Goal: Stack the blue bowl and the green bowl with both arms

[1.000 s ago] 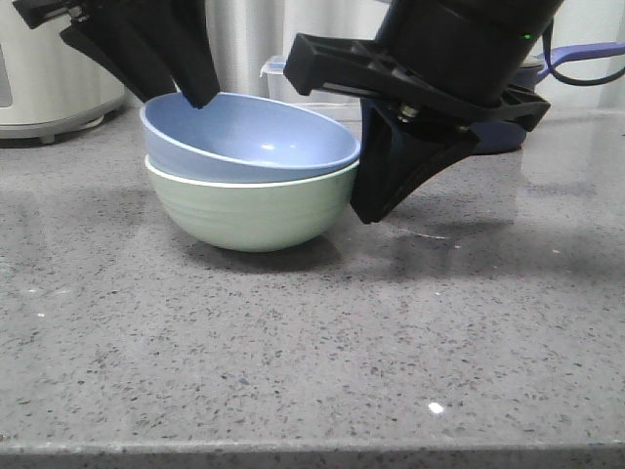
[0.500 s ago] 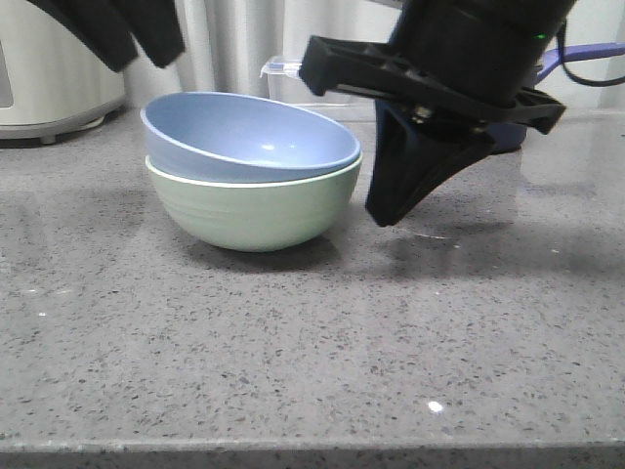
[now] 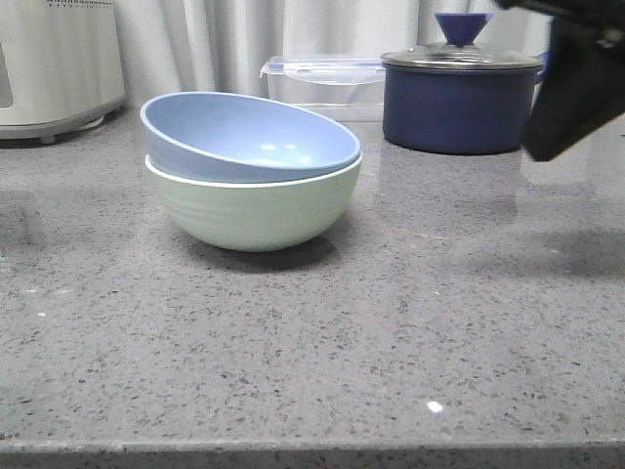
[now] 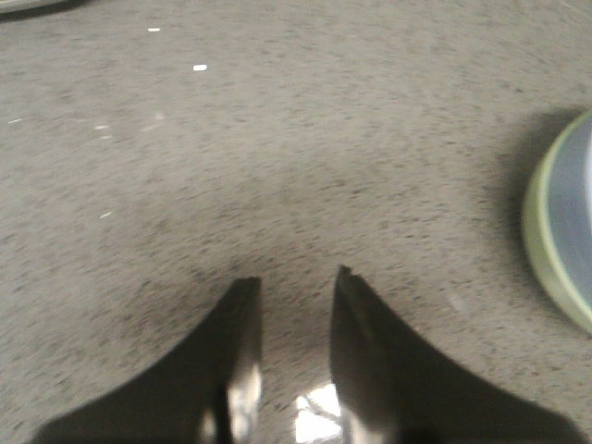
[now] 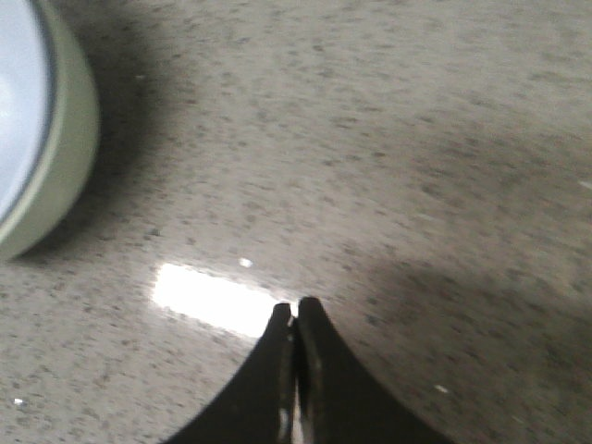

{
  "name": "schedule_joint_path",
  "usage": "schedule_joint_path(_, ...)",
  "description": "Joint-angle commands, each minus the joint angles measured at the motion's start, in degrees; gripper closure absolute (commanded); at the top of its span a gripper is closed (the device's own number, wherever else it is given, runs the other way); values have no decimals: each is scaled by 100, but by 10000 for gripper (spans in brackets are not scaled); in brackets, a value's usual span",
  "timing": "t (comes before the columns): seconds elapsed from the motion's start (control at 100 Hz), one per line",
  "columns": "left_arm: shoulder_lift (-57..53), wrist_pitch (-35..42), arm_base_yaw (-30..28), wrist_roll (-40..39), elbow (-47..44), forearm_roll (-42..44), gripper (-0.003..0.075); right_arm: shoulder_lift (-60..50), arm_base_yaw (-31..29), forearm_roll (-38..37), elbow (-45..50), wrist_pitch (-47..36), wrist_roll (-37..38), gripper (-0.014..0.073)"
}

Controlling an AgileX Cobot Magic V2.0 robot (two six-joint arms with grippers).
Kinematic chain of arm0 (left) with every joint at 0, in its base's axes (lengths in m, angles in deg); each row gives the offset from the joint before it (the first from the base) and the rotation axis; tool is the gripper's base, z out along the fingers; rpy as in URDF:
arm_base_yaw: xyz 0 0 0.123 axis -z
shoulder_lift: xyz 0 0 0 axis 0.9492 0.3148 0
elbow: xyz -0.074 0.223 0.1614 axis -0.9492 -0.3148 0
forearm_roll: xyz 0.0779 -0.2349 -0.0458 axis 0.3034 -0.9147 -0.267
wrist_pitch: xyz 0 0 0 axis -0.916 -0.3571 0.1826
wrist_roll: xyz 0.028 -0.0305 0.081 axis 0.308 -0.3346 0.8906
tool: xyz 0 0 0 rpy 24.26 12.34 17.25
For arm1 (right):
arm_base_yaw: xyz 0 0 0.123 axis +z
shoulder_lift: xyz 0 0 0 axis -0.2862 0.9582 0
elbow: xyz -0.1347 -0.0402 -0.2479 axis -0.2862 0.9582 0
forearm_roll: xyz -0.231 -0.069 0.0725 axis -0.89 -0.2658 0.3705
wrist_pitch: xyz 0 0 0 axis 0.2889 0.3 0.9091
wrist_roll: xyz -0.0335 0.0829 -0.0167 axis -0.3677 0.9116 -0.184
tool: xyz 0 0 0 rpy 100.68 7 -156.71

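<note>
The blue bowl [image 3: 244,137] sits tilted inside the green bowl [image 3: 254,210] on the grey counter, left of centre. Neither gripper touches them. My right gripper [image 3: 576,93] is a dark shape at the far right edge of the front view. In the right wrist view it [image 5: 296,307] is shut and empty above bare counter, well apart from the green bowl [image 5: 69,139] and the blue bowl [image 5: 14,102]. My left gripper [image 4: 296,277] is out of the front view. In the left wrist view it is open and empty over the counter, with the green bowl's rim [image 4: 546,240] off to one side.
A dark navy lidded saucepan [image 3: 459,103] and a clear lidded container [image 3: 322,83] stand at the back. A white appliance [image 3: 54,68] stands at the back left. The counter's front edge [image 3: 312,445] runs along the bottom.
Both arms have drawn away from the stacked bowls. The left arm has gone up and out of the front view, and the right arm has moved to the far right. The bowls have not moved.
</note>
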Motion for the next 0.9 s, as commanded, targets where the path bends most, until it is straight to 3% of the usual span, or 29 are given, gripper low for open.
schedule_joint_path(0.0,-510,387,-238,-71,-127,75,698,-432,-207,-62,27,-182,19,673)
schedule_joint_path(0.04,-675,409,-318,-71,-227,87,739,-542,-298,-70,116,-188,19,673)
schedule_joint_path(0.28,-1643,1050,-562,-71,-1043,330,741,-1380,-480,-547,566,-390,19,673)
schedule_joint_path(0.89,-3789,2960,-562,-71,-3354,343,741,-4144,-480,-566,2221,-2052,19,673)
